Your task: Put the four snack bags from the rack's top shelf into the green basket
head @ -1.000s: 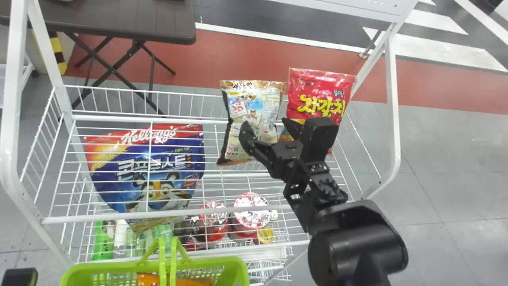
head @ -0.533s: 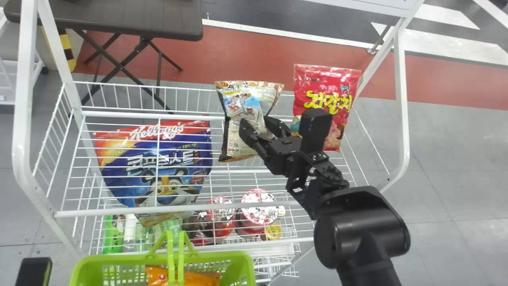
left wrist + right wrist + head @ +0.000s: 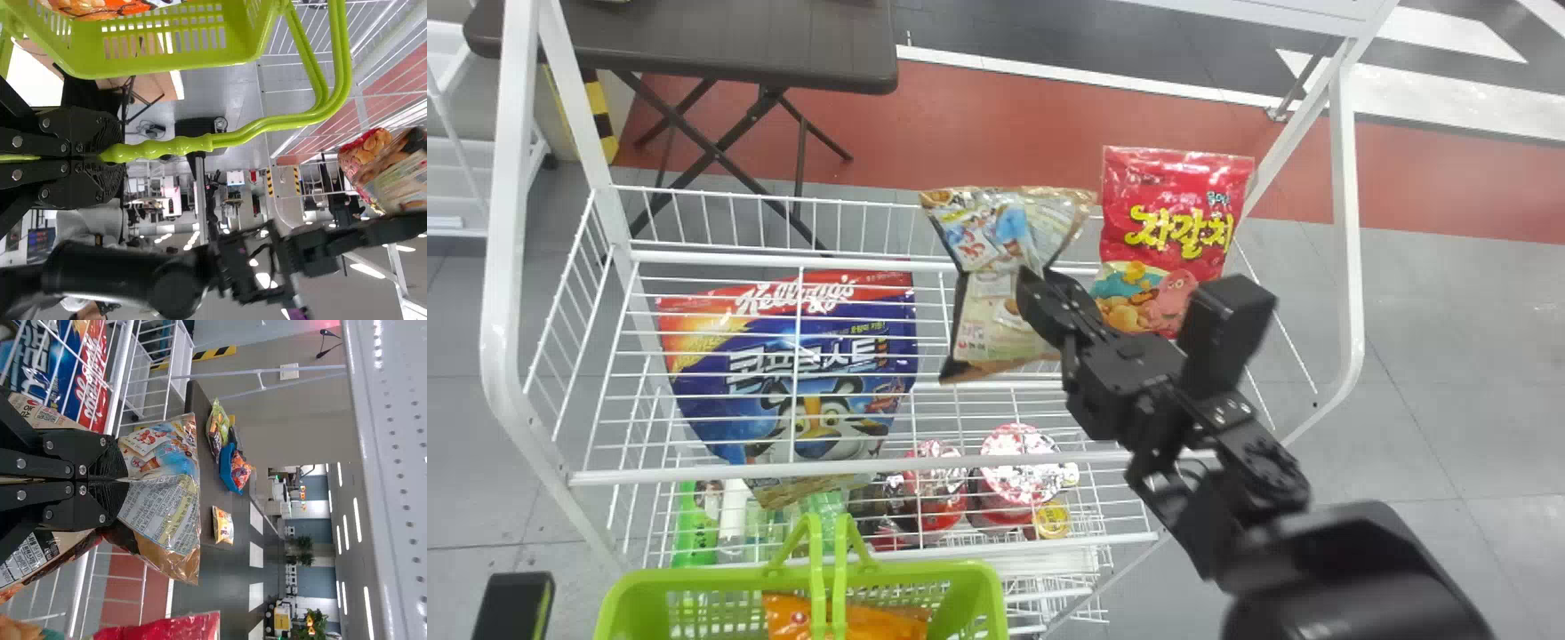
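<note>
Right gripper [image 3: 125,480] has closed, fingers pinching brown snack bag [image 3: 996,324] mid-length, long axis near upright, toward rack's [image 3: 783,473] far edge; green basket [image 3: 694,578] nearer, leftward, handle [image 3: 177,145] clenched in left gripper [image 3: 119,153]

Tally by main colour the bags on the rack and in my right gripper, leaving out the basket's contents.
Blue bags: 1
Red bags: 1
Tan bags: 1, in the right gripper
Total: 3
</note>
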`<state>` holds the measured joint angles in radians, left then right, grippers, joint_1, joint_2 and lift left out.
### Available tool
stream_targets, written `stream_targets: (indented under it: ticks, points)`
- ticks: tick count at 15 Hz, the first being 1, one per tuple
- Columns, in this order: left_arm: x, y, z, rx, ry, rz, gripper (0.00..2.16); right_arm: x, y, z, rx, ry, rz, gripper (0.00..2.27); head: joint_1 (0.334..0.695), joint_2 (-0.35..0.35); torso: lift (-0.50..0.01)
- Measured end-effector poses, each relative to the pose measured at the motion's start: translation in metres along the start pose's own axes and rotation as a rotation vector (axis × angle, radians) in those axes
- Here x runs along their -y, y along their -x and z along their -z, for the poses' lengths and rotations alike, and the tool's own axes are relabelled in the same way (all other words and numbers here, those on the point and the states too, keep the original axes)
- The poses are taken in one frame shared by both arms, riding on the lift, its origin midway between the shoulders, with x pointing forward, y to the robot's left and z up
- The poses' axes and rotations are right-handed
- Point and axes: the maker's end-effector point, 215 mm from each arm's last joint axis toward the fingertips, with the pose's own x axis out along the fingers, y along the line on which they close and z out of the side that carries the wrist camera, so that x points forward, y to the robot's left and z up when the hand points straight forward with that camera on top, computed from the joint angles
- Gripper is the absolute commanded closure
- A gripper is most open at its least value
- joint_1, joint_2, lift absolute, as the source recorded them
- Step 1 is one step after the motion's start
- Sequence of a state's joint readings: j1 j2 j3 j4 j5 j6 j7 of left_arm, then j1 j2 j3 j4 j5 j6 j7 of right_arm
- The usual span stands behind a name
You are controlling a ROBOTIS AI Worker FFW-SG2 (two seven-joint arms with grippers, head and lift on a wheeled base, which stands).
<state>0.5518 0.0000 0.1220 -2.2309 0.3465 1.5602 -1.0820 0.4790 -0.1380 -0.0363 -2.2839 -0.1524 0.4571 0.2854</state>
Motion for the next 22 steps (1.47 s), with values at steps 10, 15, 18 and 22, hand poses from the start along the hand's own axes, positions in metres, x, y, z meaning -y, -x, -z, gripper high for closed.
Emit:
stream_targets:
  ticks: [10,15,18,22]
  points:
    - [-0.003,-0.002,-0.004,0.003,-0.011,-0.007,2.15,-0.08,0.166,0.165,-0.706,-0.404,-0.21,2.23,0.695,-0.35,0.0]
    - [0.001,-0.01,0.0,-0.016,-0.021,-0.003,2.15,-0.168,0.171,0.194,-0.791,-0.475,-0.4,2.23,0.695,-0.289,0.0]
    - [0.002,-0.011,0.001,-0.019,-0.022,0.001,2.15,-0.204,0.155,0.187,-0.741,-0.441,-0.494,2.07,0.695,-0.115,0.0]
    - [0.004,-0.01,0.002,-0.019,-0.023,0.003,2.15,-0.2,0.125,0.187,-0.651,-0.338,-0.485,0.0,0.695,-0.067,0.0]
